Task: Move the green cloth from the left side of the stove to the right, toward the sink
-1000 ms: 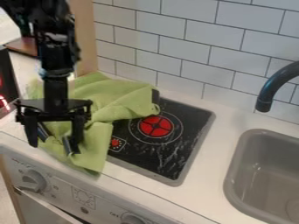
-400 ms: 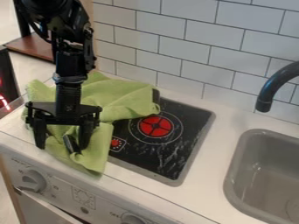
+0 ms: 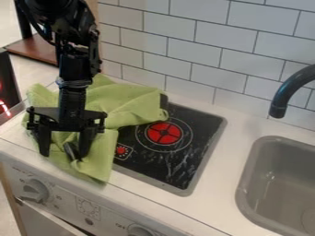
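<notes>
Front panel (image 3: pixel 172 229), lettering and signs. Item: "OFF" (image 3: pixel 120 226), at 10 o'clock of right knob (image 3: pixel 140 230), view's 6 o'clock. Item: square-framed round symbol (image 3: pixel 88 208), 7 o'clock. Item: marks around left knob (image 3: pixel 35 190), 8 o'clock; too small to read.

A single fixed camera looks down at a steep slant from above the front side of the desk (image 3: pixel 237 152), facing obliquely across it toward the tiled wall (image 3: pixel 215 41) at one o'clock. The front panel (image 3: pixel 61 200) runs along seven o'clock, and the stove (image 3: pixel 197 159) sits near the centre, toward six. The view is fairly close: the sink (image 3: pixel 271 184) at four and the faucet (image 3: pixel 292 90) between two and three are cut by the frame. The arm (image 3: pixel 73 50) enters at eleven, its claw (image 3: pixel 64 150) at eight.
</notes>
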Robot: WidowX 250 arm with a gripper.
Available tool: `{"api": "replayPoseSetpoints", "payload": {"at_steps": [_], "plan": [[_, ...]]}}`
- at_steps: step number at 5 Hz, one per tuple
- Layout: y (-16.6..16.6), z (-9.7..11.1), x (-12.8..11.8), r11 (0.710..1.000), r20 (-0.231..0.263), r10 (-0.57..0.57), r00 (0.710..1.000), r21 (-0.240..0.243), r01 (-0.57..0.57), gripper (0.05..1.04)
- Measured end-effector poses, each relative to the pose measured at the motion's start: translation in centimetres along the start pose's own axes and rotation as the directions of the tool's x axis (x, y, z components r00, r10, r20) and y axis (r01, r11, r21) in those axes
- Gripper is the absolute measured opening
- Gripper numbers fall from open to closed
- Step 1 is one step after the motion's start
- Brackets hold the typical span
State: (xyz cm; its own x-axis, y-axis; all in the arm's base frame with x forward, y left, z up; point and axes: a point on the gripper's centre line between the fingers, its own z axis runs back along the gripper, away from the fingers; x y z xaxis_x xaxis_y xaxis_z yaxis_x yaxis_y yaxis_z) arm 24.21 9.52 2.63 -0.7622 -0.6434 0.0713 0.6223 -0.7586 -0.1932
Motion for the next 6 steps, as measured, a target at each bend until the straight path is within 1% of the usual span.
{"api": "replayPoseSetpoints", "payload": {"at_steps": [1,2,3,4,5,6], "plan": [[0.2,0.0,0.1,1.000,0.006,0.004,1.000,0.005,-0.004,0.404],[0.2,0.0,0.2,1.000,0.014,0.004,1.000,0.009,-0.004,0.194],[0.3,0.2,0.1,1.000,0.018,0.002,1.000,0.013,-0.002,0.089],[0.2,0.2,0.2,1.000,0.025,-0.001,1.000,0.015,0.001,0.065],[0.2,0.5,0.2,1.000,0.043,0.005,0.999,0.027,-0.006,0.064],[0.5,2.5,0.2,0.998,0.047,0.002,0.999,0.068,-0.006,0.064]]}}
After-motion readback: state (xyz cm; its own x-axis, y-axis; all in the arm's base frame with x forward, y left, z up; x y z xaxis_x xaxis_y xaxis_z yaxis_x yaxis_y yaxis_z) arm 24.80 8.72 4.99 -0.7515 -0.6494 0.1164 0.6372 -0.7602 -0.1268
